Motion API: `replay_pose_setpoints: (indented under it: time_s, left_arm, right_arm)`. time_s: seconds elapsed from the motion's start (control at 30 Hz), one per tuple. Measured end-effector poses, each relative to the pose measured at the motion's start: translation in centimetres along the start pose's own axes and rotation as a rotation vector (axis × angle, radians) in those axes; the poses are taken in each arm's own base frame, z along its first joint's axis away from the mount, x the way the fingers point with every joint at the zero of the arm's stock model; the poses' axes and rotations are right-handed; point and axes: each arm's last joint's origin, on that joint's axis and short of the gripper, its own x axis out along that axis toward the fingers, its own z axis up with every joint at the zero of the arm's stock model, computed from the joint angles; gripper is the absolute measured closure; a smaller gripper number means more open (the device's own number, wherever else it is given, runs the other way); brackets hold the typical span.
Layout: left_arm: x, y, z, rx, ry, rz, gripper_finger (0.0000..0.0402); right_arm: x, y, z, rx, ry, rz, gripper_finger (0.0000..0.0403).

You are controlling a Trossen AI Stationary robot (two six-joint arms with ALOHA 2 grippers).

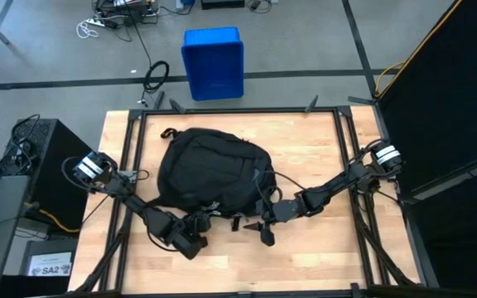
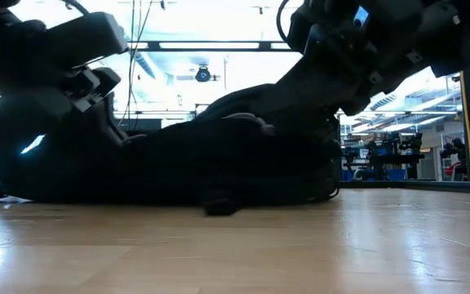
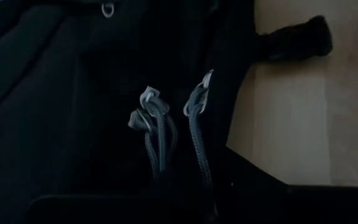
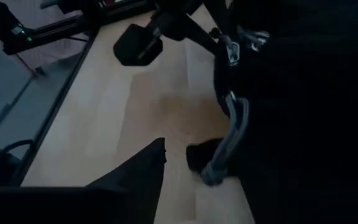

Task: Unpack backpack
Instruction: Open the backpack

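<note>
Two dark, jointed robot arms, the left arm (image 1: 135, 203) and the right arm (image 1: 330, 192), each carry a white-and-silver collar with dark bands near the shoulder. Thin black cables loop alongside the matte black links, which end in blocky wrists and tapered black fingers (image 4: 138, 174).

Backpack (image 1: 212, 171) lies mid-table (image 1: 321, 257); left claw (image 1: 195, 236), right claw (image 1: 259, 225) at near edge; bin (image 1: 213, 62) behind table.

The large black fabric backpack (image 1: 212, 172) with rounded top lies flat on the wooden table's middle, grey zipper cords hanging.
</note>
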Motion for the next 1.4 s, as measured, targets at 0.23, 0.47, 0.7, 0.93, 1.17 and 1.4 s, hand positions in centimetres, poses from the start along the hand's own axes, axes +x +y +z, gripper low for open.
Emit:
replay_pose_setpoints:
  time_s: [0.23,0.47,0.7,0.93,1.17,1.4]
  left_arm:
    - [0.1,-0.1,0.4,0.016,-0.028,-0.007,0.0386]
    - [0.1,-0.1,0.4,0.023,-0.027,-0.006,0.0378]
    - [0.1,-0.1,0.4,0.086,-0.027,-0.006,0.0326]
    - [0.0,0.0,0.7,0.112,-0.015,-0.002,0.0265]
    - [-1.2,0.6,2.9,0.212,0.034,0.087,0.023]
    - [-2.3,0.2,6.7,0.174,-0.084,0.079,0.0218]
  right_arm:
    - [0.0,-0.3,-0.1,-0.013,0.02,-0.019,0.022]
    - [0.1,-0.7,-0.5,-0.065,0.062,-0.044,0.031]
    - [0.1,-0.7,-0.5,-0.097,0.063,-0.044,0.0395]
    - [0.1,-0.7,-0.5,-0.096,0.066,-0.037,0.0385]
    - [0.1,-0.6,-0.5,-0.097,0.07,-0.028,0.0397]
    - [0.1,-0.6,-0.5,-0.097,0.071,-0.026,0.0401]
